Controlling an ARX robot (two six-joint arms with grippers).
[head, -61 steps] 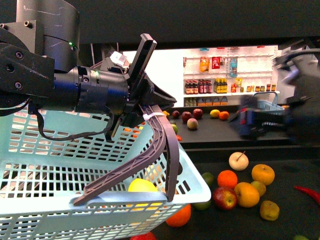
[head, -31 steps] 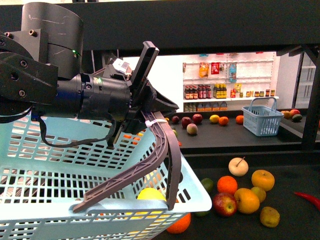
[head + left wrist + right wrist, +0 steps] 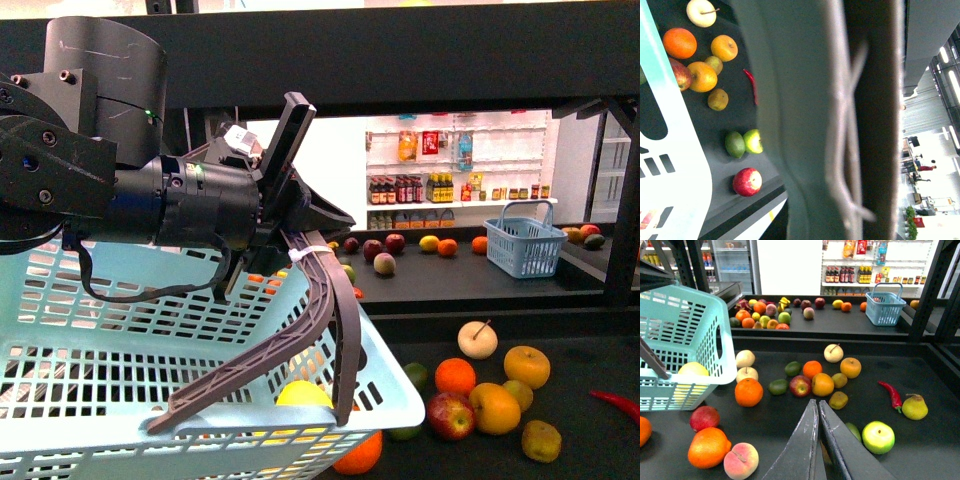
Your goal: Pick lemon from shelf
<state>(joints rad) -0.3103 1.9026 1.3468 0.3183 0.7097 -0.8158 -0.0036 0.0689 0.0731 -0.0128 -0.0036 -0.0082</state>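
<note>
The lemon (image 3: pixel 303 393), bright yellow, lies inside the light-blue mesh basket (image 3: pixel 200 425) and shows through its wall. In the right wrist view the lemon (image 3: pixel 693 369) sits at the near corner of the basket (image 3: pixel 690 315). My left gripper (image 3: pixel 300 225) is shut on the basket handle (image 3: pixel 325 300), a grey-purple arch, holding the basket above the shelf (image 3: pixel 585 350) deck. The left wrist view shows the handle (image 3: pixel 840 125) as a close blur. My right gripper (image 3: pixel 815 402) is shut with nothing in it, above the shelf (image 3: pixel 930 455) among loose fruit.
Oranges, apples and limes lie scattered on the deck, with an orange (image 3: pixel 748 391) by the basket, a red chili (image 3: pixel 891 394), a pear (image 3: pixel 915 407) and a green apple (image 3: pixel 878 437). A small blue basket (image 3: pixel 525 237) stands on the rear deck. Black uprights (image 3: pixel 622 230) flank the right.
Two seconds ago my right arm was a blur at the right of the front view; it has left that view. The left gripper and basket have hardly moved.
</note>
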